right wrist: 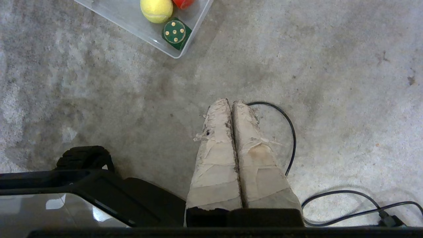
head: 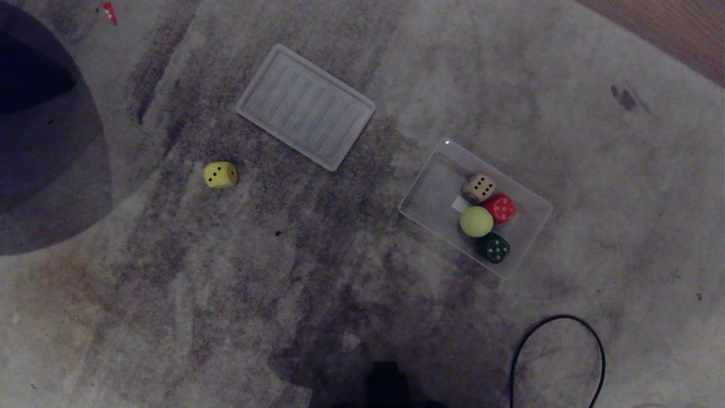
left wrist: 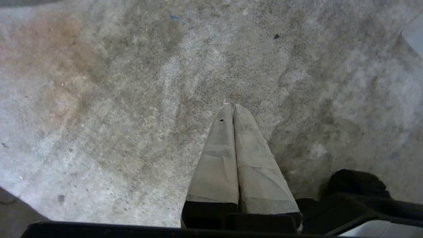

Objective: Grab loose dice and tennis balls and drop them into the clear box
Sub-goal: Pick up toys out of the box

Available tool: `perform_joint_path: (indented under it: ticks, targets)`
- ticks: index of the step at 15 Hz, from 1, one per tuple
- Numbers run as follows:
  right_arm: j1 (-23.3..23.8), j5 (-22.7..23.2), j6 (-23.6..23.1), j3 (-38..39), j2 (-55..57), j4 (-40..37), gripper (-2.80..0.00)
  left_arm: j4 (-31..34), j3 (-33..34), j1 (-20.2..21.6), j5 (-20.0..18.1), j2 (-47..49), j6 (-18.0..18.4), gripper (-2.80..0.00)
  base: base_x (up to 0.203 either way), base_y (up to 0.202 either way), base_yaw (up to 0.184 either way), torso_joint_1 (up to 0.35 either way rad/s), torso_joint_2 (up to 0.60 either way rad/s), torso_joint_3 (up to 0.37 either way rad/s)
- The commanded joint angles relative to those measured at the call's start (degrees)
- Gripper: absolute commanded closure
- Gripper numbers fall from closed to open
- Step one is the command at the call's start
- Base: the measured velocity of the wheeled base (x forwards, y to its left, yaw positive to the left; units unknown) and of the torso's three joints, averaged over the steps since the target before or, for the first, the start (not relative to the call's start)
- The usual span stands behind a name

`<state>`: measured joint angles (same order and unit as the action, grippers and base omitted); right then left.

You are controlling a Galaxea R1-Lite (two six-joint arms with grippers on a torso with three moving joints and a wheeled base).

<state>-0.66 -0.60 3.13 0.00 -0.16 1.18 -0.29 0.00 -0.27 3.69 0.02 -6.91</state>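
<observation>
- Yellow die [head: 220, 174]: the one loose piece, lying on the carpet [head: 317, 266] well apart from the clear box [head: 433, 195], left of the ribbed lid [head: 305, 106] on the robot's left side. No loose tennis ball is in sight.
- Clear box: sits on the carpet to the robot's right front; it holds the tan die [head: 479, 187], red die [head: 500, 208], green die [head: 494, 247] and one tennis ball [head: 476, 221], bunched at one end with the other end free.
- Left end effector [left wrist: 233, 106]: taped fingers pressed together, holding nothing, above bare carpet.
- Right end effector [right wrist: 230, 101]: fingers likewise shut and holding nothing, above carpet near a black cable [right wrist: 287, 125]; the box corner with the green die lies ahead of it.
- Handling, yellow die: probably light and rigid, with smooth faces and rounded corners. Judged best taken across two opposite flat faces at mid-height; a grip on corners or edges would likely let it twist or squirt out.
- Handling, carpet: the soft pile lets the fingertips sink a little around the die's base, which should help get the pads low on the faces.
- Handling, release: the box looks thin-walled and light, so a knock could slide it; the free end seems the safest drop spot.
</observation>
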Motion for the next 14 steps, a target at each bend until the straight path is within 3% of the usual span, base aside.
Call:
perform_joint_path:
  ticks: [1, 14]
  targets:
    - [0.0, 0.0, 0.0, 0.4, 0.2, 0.0, 0.0, -0.1, 0.1, 0.0, 0.1, 0.1, -0.3, 0.0, 0.0, 0.0, 0.0, 0.003, 0.01, 0.035]
    - [0.0, 0.0, -0.1, 0.4, 0.2, 0.0, 0.0, -0.1, 0.1, 0.0, 0.1, 0.1, -0.5, 0.0, 0.0, 0.0, 0.0, 0.003, 0.0, 0.194]
